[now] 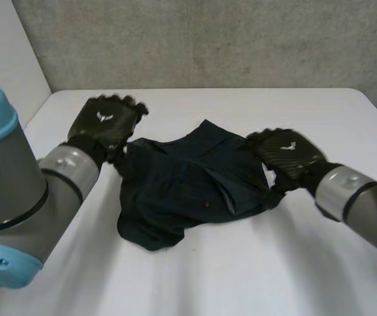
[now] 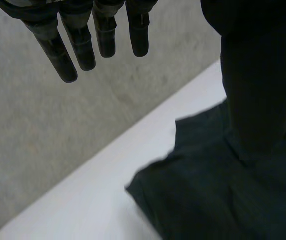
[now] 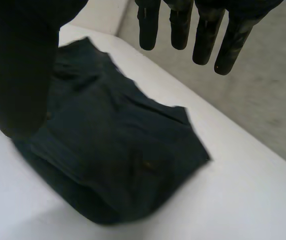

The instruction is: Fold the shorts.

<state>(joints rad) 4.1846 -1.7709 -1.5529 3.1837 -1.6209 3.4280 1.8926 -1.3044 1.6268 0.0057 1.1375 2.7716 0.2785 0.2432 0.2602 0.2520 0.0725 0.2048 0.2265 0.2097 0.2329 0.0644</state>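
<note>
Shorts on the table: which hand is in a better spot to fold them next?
Probably the right hand: it is at the right edge of the shorts, open and ready to pinch. The left hand is open too, but sits beside the far corner, mostly over bare table.

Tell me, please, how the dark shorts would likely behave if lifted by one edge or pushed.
The shorts would probably sag limply: they lie crumpled with soft folds. They look like thin cloth, so they are likely light. Pushed across the white table, they would more likely bunch than slide whole.
</note>
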